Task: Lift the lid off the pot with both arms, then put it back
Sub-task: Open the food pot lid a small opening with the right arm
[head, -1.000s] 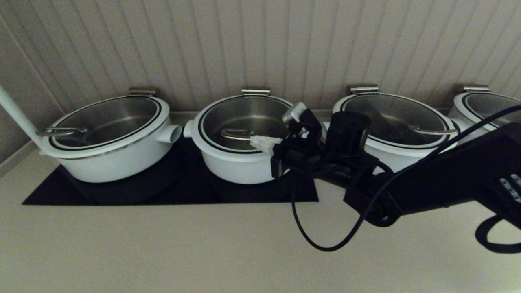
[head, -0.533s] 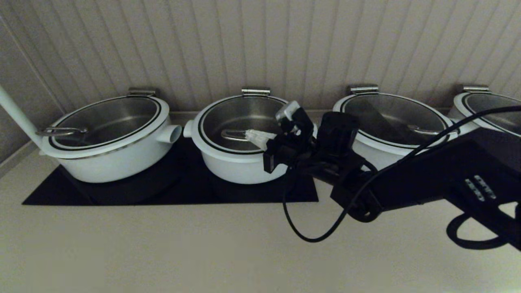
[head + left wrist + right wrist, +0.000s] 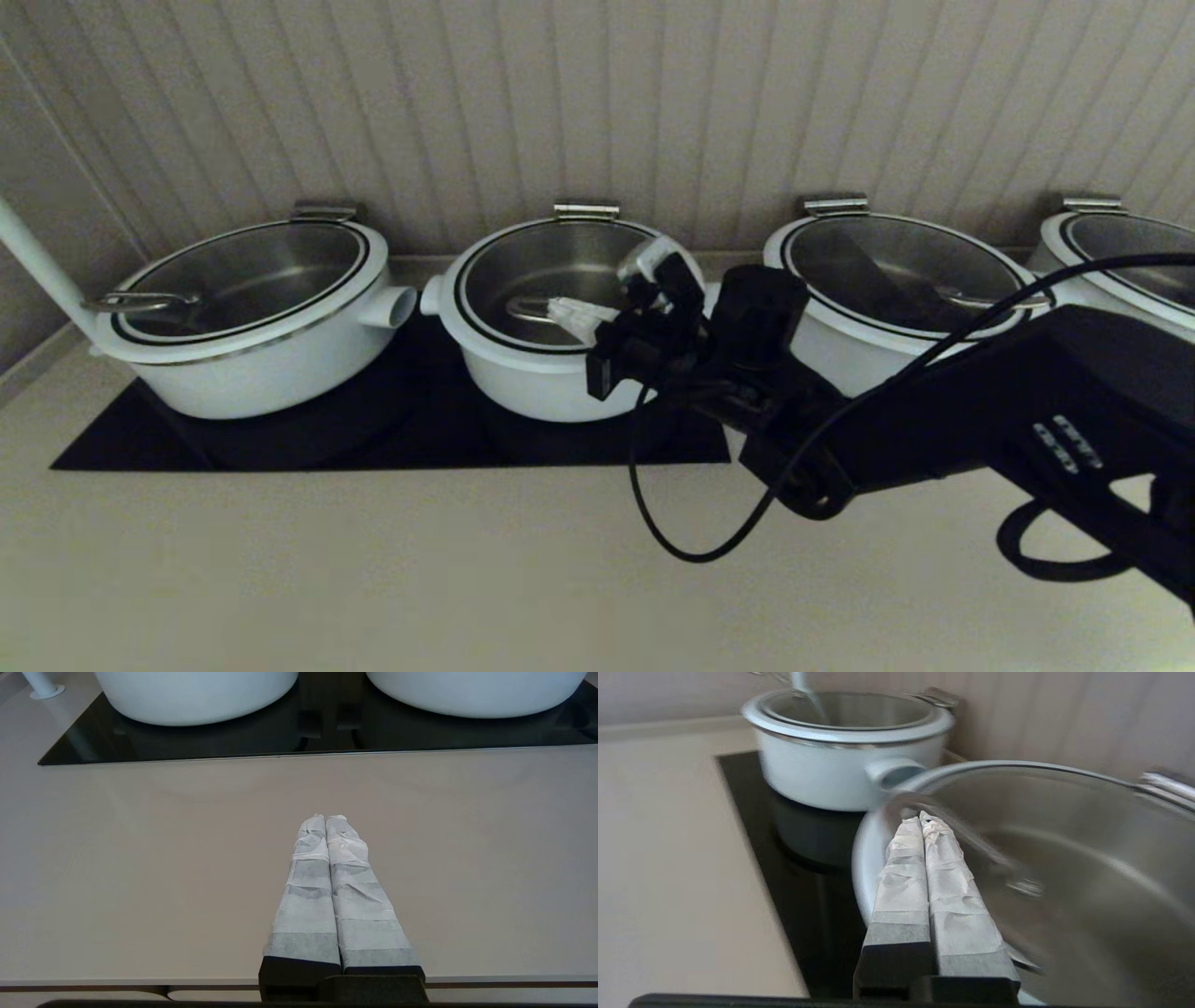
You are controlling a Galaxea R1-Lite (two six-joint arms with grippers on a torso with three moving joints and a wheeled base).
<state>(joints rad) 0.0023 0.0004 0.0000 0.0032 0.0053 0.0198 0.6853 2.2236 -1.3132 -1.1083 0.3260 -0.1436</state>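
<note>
Beige tabletop (image 3: 373, 560): we judge lid (image 3: 560, 280) glass, heavy, slippery; take steel handle (image 3: 527, 306). Right gripper (image 3: 568, 315) pressed together, holding nothing.

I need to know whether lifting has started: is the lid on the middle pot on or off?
On. The lid sits flat on the pot, rim seated all round; the right end effector is shut above its handle.

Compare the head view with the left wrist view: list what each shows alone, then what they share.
Head view only: the right claw over the lid on the pot, near its handle, plus the wall and two more pots to the right. Left wrist view only: the left claw, shut, low over the bare counter. Both: the black cooktop and the lower sides of two white pots.
</note>
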